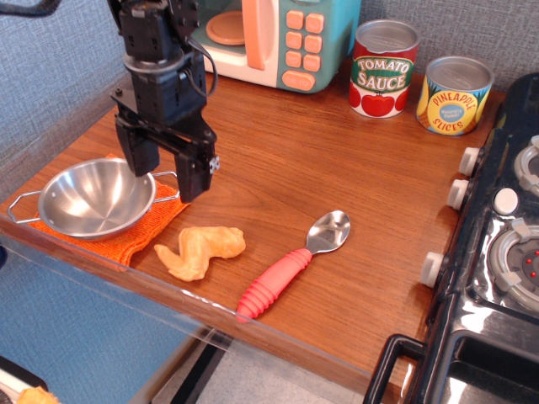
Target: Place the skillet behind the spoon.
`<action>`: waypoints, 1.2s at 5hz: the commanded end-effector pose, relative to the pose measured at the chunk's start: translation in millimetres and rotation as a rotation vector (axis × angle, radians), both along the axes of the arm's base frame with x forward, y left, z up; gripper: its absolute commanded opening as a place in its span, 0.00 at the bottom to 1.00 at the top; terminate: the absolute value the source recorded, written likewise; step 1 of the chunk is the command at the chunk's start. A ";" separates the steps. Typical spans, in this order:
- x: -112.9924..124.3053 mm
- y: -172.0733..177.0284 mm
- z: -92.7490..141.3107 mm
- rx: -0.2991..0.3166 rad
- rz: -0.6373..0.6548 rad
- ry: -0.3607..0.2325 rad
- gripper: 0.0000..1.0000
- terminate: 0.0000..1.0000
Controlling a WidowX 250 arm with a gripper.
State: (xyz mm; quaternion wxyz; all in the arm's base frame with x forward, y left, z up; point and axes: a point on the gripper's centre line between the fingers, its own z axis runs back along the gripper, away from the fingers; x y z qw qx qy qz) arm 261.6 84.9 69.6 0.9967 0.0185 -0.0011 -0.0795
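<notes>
The skillet (pixel 91 198) is a shiny steel bowl-shaped pan with two wire loop handles. It rests on an orange cloth (pixel 139 234) at the front left of the wooden counter. The spoon (pixel 290 261) has a silver bowl and a ribbed red-pink handle and lies near the front edge at centre. My black gripper (pixel 167 175) is open and empty. It hangs over the skillet's right rim and right wire handle, one finger on each side of the rim.
An orange-yellow toy food piece (pixel 200 250) lies between skillet and spoon. A toy microwave (pixel 269 38) stands at the back, with a tomato sauce can (pixel 383 69) and a pineapple slices can (pixel 454 94) beside it. A toy stove (pixel 505 252) fills the right side.
</notes>
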 end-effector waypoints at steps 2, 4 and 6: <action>-4.0 111.1 -1.2 0.105 -0.036 -0.003 1.00 0.00; -9.0 119.0 -18.7 0.065 0.007 0.027 1.00 0.00; -7.3 109.8 -26.8 0.068 0.004 0.034 0.00 0.00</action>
